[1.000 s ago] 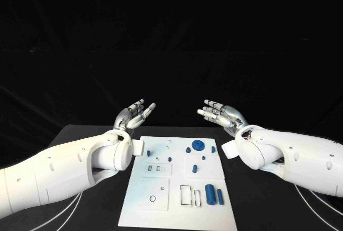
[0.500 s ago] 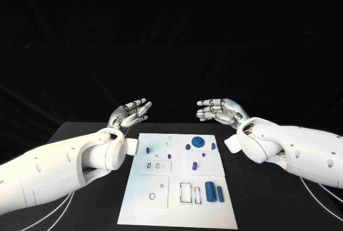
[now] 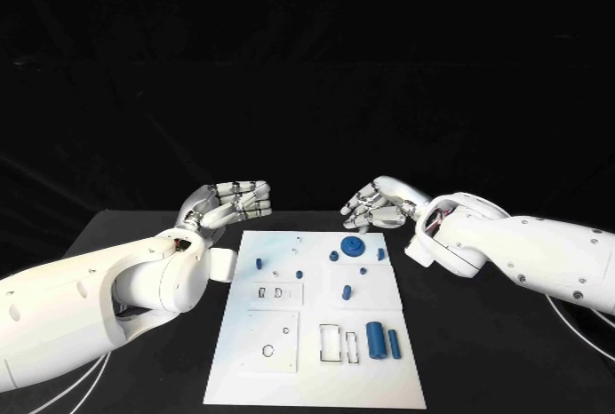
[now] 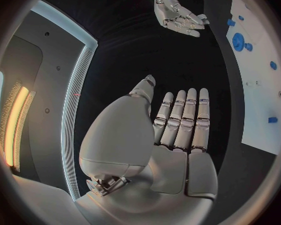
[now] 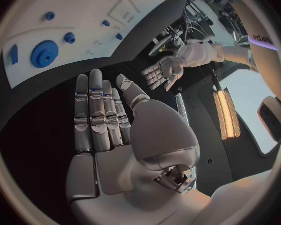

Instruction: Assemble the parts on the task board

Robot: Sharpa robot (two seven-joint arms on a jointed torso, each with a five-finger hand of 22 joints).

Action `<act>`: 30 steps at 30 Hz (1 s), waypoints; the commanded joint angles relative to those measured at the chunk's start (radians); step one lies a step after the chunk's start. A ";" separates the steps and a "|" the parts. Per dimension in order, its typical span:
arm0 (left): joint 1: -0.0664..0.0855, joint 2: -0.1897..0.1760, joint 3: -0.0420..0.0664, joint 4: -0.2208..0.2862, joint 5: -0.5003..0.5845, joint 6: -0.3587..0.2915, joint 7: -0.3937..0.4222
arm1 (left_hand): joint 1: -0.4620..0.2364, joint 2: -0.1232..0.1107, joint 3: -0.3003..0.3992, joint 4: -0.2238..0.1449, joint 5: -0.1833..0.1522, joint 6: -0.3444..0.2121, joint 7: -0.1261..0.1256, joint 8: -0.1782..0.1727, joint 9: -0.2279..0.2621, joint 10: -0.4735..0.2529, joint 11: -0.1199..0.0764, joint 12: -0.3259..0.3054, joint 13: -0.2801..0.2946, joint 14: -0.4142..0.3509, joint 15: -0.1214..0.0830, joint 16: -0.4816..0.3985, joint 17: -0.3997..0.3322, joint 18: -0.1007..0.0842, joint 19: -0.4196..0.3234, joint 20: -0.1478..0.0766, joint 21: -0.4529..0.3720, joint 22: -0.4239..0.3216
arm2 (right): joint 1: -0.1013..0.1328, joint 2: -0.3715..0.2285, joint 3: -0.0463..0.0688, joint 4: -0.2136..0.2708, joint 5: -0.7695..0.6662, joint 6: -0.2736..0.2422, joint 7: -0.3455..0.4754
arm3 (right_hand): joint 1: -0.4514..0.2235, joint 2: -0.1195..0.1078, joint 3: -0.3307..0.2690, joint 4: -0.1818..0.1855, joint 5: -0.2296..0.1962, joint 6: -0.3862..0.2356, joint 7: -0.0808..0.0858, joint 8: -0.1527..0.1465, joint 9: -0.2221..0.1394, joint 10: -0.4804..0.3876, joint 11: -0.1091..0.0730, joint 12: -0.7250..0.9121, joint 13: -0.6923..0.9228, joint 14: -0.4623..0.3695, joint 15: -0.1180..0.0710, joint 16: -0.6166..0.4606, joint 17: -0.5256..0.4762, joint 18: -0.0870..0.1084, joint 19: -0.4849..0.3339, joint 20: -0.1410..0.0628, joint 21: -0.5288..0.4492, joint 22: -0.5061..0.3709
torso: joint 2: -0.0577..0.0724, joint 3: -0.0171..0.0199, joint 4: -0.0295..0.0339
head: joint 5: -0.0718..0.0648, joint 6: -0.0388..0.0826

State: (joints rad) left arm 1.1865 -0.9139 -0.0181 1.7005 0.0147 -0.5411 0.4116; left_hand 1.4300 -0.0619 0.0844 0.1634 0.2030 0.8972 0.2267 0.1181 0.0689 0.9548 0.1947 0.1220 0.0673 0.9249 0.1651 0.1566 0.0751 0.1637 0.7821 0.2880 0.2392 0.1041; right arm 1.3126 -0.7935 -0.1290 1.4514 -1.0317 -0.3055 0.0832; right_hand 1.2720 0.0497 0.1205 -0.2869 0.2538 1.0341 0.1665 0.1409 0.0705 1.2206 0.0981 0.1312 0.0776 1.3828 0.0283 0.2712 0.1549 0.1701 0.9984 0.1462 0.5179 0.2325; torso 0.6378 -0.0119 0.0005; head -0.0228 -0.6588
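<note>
Where blue parts (image 3: pixel 376 340) lie | task board (image 3: pixel 385 387) | both hands empty.

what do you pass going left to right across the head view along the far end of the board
left hand → far edge of the white task board → blue gear-like round part → right hand

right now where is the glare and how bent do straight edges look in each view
Head view: even light, board edges straight, black surround with no glare. Left wrist view: board edge bows; a bright amber strip glares beside the left hand. Right wrist view: board curves strongly; a lit strip glares past the right hand.
</note>
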 commanded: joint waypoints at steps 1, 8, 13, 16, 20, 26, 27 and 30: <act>0.010 -0.013 0.001 0.026 0.018 0.056 0.008 | 0.018 0.000 -0.006 -0.016 -0.003 0.015 0.008 -0.001 -0.001 0.017 -0.004 -0.005 -0.001 0.021 -0.005 0.000 0.002 0.018 0.013 0.000 0.008 0.000 | 0.005 0.012 0.001 0.003 -0.363 0.064 -0.139 | -0.011 -0.021 -0.001 0.005 0.011 0.020 -0.010 -0.001 0.001 0.024 -0.018 -0.001 0.008 0.087 -0.023 0.066 0.044 0.015 0.103 -0.027 0.078 0.039 | 0.031 -0.0026 0.0013 | 0.002 0.003; 0.028 -0.040 0.002 0.056 -0.028 0.064 -0.005 | 0.033 0.007 -0.009 -0.034 -0.002 0.030 0.003 -0.005 -0.002 0.034 -0.010 -0.011 -0.002 0.045 -0.012 -0.002 0.003 0.020 0.031 -0.003 0.016 -0.001 | 0.010 0.042 0.002 -0.001 -0.544 0.066 -0.187 | -0.052 -0.045 0.031 0.012 0.024 0.034 -0.021 -0.029 -0.001 0.006 -0.025 -0.031 0.022 0.101 -0.038 0.369 0.244 -0.010 0.178 -0.056 0.350 0.299 | 0.053 -0.0047 -0.0018 | 0.004 0.009; 0.036 -0.051 0.002 0.072 -0.040 0.064 -0.013 | 0.034 0.009 -0.010 -0.036 -0.002 0.034 0.002 -0.006 -0.002 0.038 -0.011 -0.013 -0.002 0.050 -0.013 -0.003 0.003 0.021 0.035 -0.004 0.018 -0.001 | 0.010 0.062 0.001 -0.010 -0.611 0.078 -0.204 | -0.057 -0.053 0.046 0.015 0.034 0.027 -0.020 -0.043 -0.001 -0.026 -0.021 -0.043 0.023 0.093 -0.034 0.443 0.309 -0.022 0.194 -0.051 0.443 0.414 | 0.065 -0.0044 0.0021 | 0.007 0.010; 0.038 -0.055 0.002 0.081 -0.043 0.063 -0.016 | 0.034 0.010 -0.010 -0.036 -0.002 0.034 0.003 -0.006 -0.002 0.039 -0.011 -0.013 -0.002 0.050 -0.013 -0.004 0.003 0.021 0.036 -0.004 0.019 -0.001 | 0.010 0.073 0.001 -0.014 -0.644 0.084 -0.214 | -0.063 -0.059 0.057 0.018 0.049 0.031 -0.021 -0.047 0.000 -0.033 -0.020 -0.040 0.026 0.111 -0.037 0.587 0.462 -0.040 0.242 -0.051 0.550 0.556 | 0.069 -0.0042 0.0044 | 0.006 0.011; 0.041 -0.059 0.002 0.091 -0.045 0.065 -0.021 | 0.033 0.011 -0.010 -0.036 -0.002 0.035 0.003 -0.006 -0.002 0.039 -0.011 -0.014 -0.002 0.049 -0.012 -0.005 0.003 0.021 0.037 -0.004 0.019 -0.001 | 0.008 0.085 0.001 -0.019 -0.668 0.090 -0.220 | -0.070 -0.067 0.082 0.024 0.077 0.036 -0.022 -0.053 0.001 -0.036 -0.019 -0.034 0.029 0.112 -0.036 0.735 0.615 -0.058 0.282 -0.050 0.657 0.697 | 0.076 -0.0048 0.0063 | 0.003 0.011; 0.044 -0.062 0.002 0.100 -0.046 0.075 -0.025 | 0.034 0.012 -0.011 -0.038 -0.002 0.036 0.004 -0.009 -0.002 0.040 -0.010 -0.017 -0.002 0.045 -0.011 -0.011 0.001 0.020 0.039 -0.005 0.020 -0.001 | 0.004 0.102 0.000 -0.030 -0.689 0.109 -0.227 | -0.072 -0.074 0.123 0.029 0.094 0.041 -0.022 -0.059 0.001 -0.041 -0.018 -0.031 0.029 0.106 -0.033 0.848 0.728 -0.075 0.318 -0.046 0.747 0.825 | 0.082 -0.0045 0.0085 | 0.007 0.016; 0.044 -0.062 0.002 0.101 -0.046 0.076 -0.026 | 0.034 0.012 -0.011 -0.038 -0.002 0.036 0.004 -0.009 -0.002 0.040 -0.010 -0.017 -0.002 0.045 -0.011 -0.011 0.001 0.020 0.039 -0.005 0.020 -0.001 | 0.003 0.104 0.000 -0.032 -0.691 0.112 -0.228 | -0.073 -0.076 0.125 0.029 0.094 0.041 -0.021 -0.059 0.001 -0.043 -0.018 -0.032 0.029 0.106 -0.033 0.858 0.740 -0.077 0.323 -0.046 0.755 0.837 | 0.083 -0.0045 0.0088 | 0.007 0.016; 0.046 -0.063 0.002 0.106 -0.046 0.080 -0.028 | 0.034 0.012 -0.011 -0.038 -0.002 0.036 0.004 -0.009 -0.002 0.040 -0.010 -0.017 -0.002 0.045 -0.011 -0.011 0.001 0.020 0.039 -0.005 0.020 -0.001 | -0.001 0.110 -0.001 -0.037 -0.698 0.123 -0.230 | -0.074 -0.080 0.136 0.031 0.093 0.042 -0.020 -0.061 0.002 -0.046 -0.017 -0.033 0.029 0.107 -0.032 0.885 0.768 -0.081 0.332 -0.045 0.776 0.868 | 0.087 -0.0047 0.0092 | 0.006 0.012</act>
State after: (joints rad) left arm 1.2296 -0.9760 -0.0176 1.8011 -0.0216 -0.4896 0.3858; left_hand 1.4590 -0.0513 0.0735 0.1305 0.2030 0.9271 0.2318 0.1141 0.0679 0.9859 0.1844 0.1103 0.0662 0.9676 0.1535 0.1508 0.0775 0.1738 0.8152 0.2858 0.2557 0.1038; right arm 1.3142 -0.6865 -0.1297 1.4165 -1.6830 -0.2193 -0.1290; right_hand 1.2020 -0.0229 0.2510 -0.2564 0.3448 1.0679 0.1469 0.0846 0.0703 1.1818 0.0833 0.0964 0.1057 1.4649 -0.0091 1.1498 0.9165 0.0992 1.3240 0.0999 1.2897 1.0940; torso 0.7193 -0.0165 0.0085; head -0.0163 -0.6436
